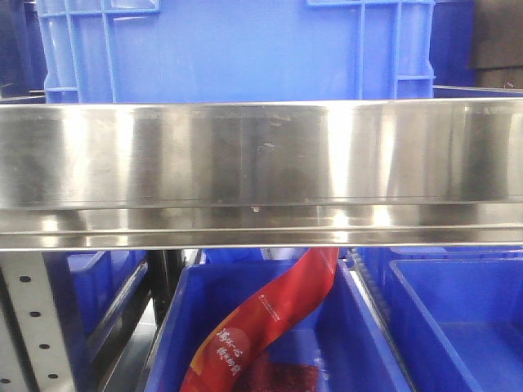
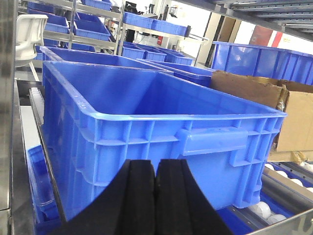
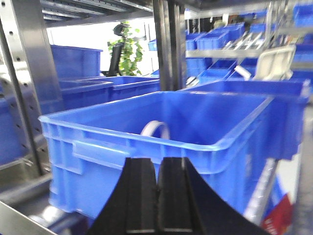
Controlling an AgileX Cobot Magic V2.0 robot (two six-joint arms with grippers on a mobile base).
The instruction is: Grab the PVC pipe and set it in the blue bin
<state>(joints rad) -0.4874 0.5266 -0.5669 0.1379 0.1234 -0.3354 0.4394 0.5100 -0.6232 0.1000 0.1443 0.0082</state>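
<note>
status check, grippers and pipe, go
Left gripper shut, empty. Right gripper shut, empty. PVC pipe inside blue bin. Nothing in the way.

A wide steel shelf rail (image 1: 261, 163) crosses the front view. Below it, a red packet (image 1: 270, 322) with pale lettering lies slanted in a lower blue crate (image 1: 372, 343). Right of the wrist view's crates sits a torn cardboard box (image 2: 274, 105). A leafy green plant (image 3: 128, 46), somewhat blurred, stands far back.

Blue bin (image 3: 205, 115): top open, entry unobstructed | steel upright (image 3: 168, 44): stands behind rim | cardboard box (image 2: 274, 105): beside bin
</note>
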